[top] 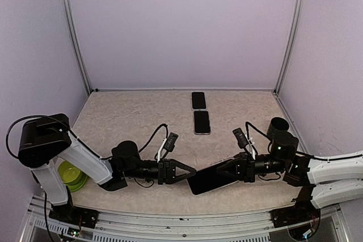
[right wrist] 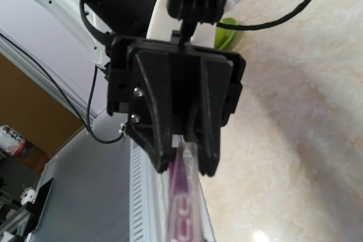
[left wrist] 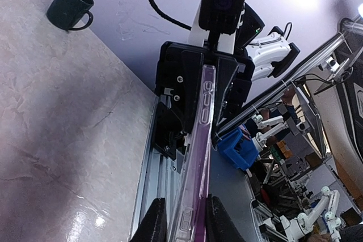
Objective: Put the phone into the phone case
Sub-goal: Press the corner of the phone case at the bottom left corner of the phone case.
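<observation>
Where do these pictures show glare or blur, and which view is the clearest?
Top external view: even light, all sharp. Left wrist view: glare patch on the table, bright wash at upper right. Right wrist view: the phone case close to the lens is blurred.

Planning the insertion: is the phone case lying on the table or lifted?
Lifted: the phone case spans edge-on between left gripper and right gripper, off the table.

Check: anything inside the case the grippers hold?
Top view: case looks dark, slab-like. Wrist views show only its clear edge with a purple strip; fingers cover both ends. Can't confirm anything seated inside.
</observation>
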Motion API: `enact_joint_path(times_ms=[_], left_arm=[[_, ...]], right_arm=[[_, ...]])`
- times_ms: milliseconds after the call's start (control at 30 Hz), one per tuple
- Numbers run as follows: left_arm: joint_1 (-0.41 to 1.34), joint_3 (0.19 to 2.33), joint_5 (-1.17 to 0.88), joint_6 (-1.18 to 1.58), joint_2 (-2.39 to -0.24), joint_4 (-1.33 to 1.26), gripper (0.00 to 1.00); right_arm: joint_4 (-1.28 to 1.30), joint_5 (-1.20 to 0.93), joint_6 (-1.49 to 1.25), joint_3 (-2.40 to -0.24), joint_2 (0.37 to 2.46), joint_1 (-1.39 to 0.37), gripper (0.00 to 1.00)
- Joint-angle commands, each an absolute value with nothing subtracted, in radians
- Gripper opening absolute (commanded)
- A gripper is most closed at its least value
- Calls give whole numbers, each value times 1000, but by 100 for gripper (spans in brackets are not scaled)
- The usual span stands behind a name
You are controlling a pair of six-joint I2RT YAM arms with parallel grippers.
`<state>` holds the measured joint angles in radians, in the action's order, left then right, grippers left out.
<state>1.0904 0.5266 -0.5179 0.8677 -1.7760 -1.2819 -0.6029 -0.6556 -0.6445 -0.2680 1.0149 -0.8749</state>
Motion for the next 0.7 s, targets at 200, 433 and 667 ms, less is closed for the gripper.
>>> enact_joint_path(times_ms=[200, 433, 667], left_arm=[[1133, 580, -131, 810, -1698, -955, 0], [1143, 577, -97, 805, -1657, -926, 19], [1114, 519, -160, 838, -1635, -1021, 57]], right_arm=[[-512, -428, -642, -324, 1003, -883, 0], [-529, -421, -665, -329, 984, -883, 0], [-495, -400, -651, -330, 907, -883, 0]])
